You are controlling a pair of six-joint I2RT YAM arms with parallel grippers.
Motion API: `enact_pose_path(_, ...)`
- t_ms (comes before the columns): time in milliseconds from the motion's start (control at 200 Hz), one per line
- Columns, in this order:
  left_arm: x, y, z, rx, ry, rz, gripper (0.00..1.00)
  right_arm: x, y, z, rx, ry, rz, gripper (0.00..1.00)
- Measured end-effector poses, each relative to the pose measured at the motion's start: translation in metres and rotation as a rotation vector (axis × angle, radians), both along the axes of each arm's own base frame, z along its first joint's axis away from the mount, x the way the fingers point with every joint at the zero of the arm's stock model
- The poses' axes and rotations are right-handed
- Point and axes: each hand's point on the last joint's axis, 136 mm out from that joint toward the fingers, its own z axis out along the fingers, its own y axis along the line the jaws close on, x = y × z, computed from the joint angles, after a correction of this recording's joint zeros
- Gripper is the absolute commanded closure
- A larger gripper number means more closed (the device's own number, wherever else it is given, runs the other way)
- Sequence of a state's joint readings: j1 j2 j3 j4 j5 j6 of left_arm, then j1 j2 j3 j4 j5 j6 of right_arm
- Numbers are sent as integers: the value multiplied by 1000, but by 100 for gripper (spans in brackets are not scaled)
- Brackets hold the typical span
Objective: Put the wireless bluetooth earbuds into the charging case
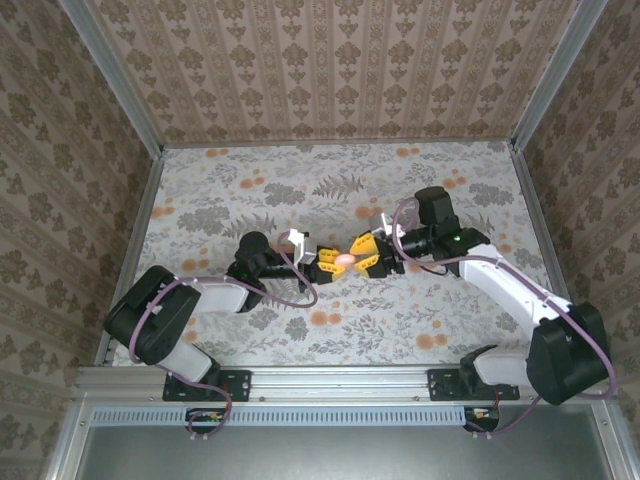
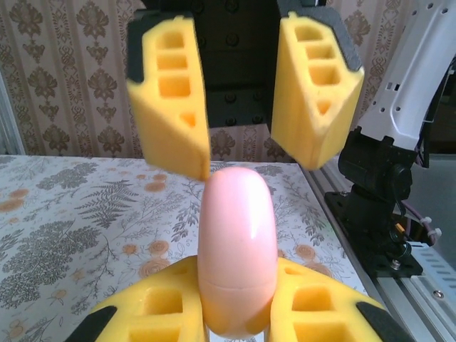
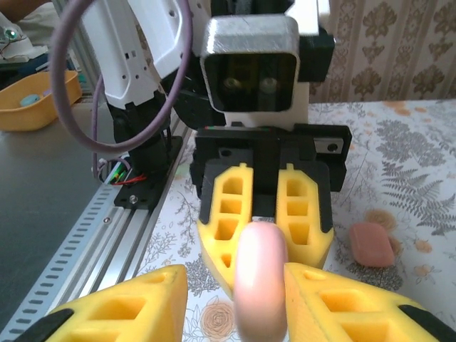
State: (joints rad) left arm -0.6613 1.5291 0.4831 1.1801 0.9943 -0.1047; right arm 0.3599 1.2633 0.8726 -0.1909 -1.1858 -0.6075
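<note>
Left gripper point(image 1: 329, 260) clamped on pale pink rounded case point(image 2: 237, 249) held above mid-table, right gripper point(image 1: 361, 256) jaws partly apart straddling its free end, salmon block point(image 3: 370, 244) lying on floral table point(image 1: 300, 185), open tabletop stretching to far wall and side rails

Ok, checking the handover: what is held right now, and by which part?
The pale pink rounded piece, clamped at one end by the left gripper; the right gripper's open fingers straddle its other end.

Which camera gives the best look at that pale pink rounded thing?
The left wrist view: the pink rounded piece stands sharp and central, seam visible, clamped in the left gripper. Right wrist shows it close but blurred; top external, a tiny pink spot.
</note>
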Motion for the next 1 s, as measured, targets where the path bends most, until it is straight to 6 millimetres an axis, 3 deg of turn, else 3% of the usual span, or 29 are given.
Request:
enact_pose_path(135, 9, 2, -4, 13, 19, 39, 90, -11, -10, 4, 18, -24, -21, 60)
enact_pose_path(350, 10, 2, -5, 17, 24, 44, 90, -3, -18, -7, 5, -11, -100, 53)
enact_pose_path(635, 10, 2, -5, 17, 24, 44, 90, 3, -6, -25, -31, 48, -98, 50)
enact_pose_path(1000, 20, 6, -4, 18, 28, 89, 90, 17, 2, -23, -59, 66, -107, 51)
